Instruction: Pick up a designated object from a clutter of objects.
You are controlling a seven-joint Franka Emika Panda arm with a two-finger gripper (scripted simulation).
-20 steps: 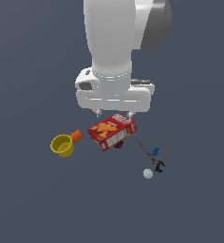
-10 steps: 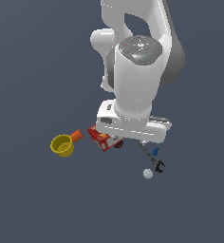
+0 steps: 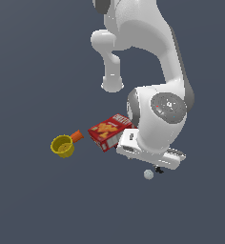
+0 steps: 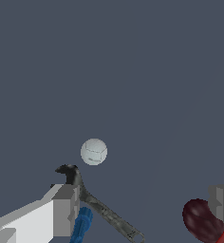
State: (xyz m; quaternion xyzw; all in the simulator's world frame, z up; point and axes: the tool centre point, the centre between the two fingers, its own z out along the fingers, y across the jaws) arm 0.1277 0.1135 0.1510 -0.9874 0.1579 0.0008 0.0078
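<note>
Exterior view shows the arm bent low over the floor, its white hand hanging just above the clutter, and the little white ball [image 3: 148, 175] lies in the open just beside the hand's lower edge, touching nothing that I can see. The red box [image 3: 110, 131] lies flat, partly tucked behind the wrist, and the yellow cup [image 3: 63, 146] with its orange handle sits well apart toward the exterior view's left, so neither crowds the ball.

From the wrist camera the gripper [image 4: 144, 209] has its fingers [image 4: 65, 210] spread wide, with nothing between them. The ball [image 4: 94, 152] sits beyond the fingertips, not yet between them, which suggests the hand is low in order to line up on it. The dark wrench [image 4: 98, 204] runs close by the ball, its hooked head near it, and the small blue piece [image 4: 81, 225] lies by the wrench, against one finger. That closeness is my worry: a closing finger could catch the wrench head. A dark red rounded shape shows near the other finger; I cannot tell what it is.
</note>
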